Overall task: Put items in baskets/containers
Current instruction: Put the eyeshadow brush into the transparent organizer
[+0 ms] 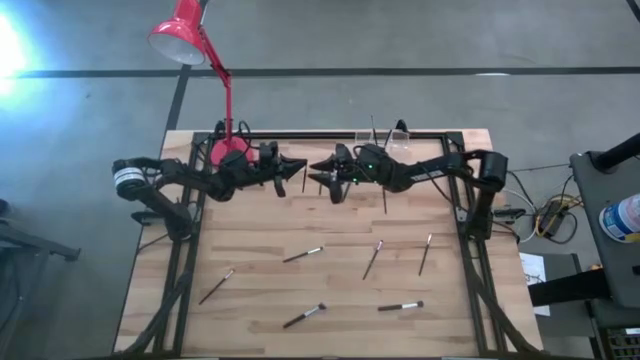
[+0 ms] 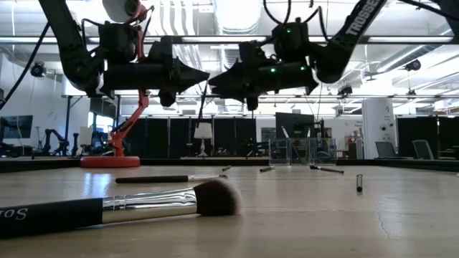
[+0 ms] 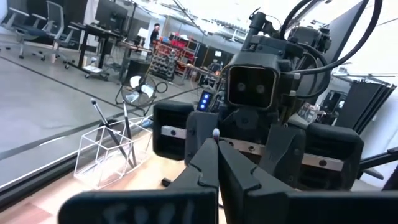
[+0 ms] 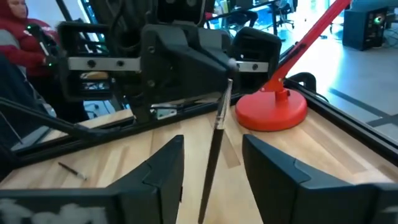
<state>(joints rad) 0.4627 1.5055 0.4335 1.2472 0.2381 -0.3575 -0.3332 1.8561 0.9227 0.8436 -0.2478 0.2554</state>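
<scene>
- Nearest the low camera, a large makeup brush (image 2: 107, 209) lies flat on the worktop (image 1: 330, 250), its dark bristles aimed to the right.
- Across the middle and near part of the worktop lie six loose brushes: one at the near left (image 1: 216, 286), one at centre-left (image 1: 302, 254), two near centre-right (image 1: 373, 259) (image 1: 425, 254), and two along the near edge (image 1: 304, 316) (image 1: 400, 306).
- Above the far half of the worktop, the left hand (image 1: 297, 170) and the right hand (image 1: 318, 172) hang tip to tip.
- Left hand: closed, and seemingly pinching a thin dark brush (image 4: 214, 152) by its upper end, though the contact is hard to make out.
- Right hand: its fingers (image 4: 158, 171) stand spread on either side of that brush, apart from it.
- Just beyond the left hand stands the red lamp (image 1: 228, 148) on its round base.
- At the far edge, behind the right arm, sits the clear organiser (image 1: 385, 140), with a few brushes standing upright in it (image 3: 127, 134).
</scene>
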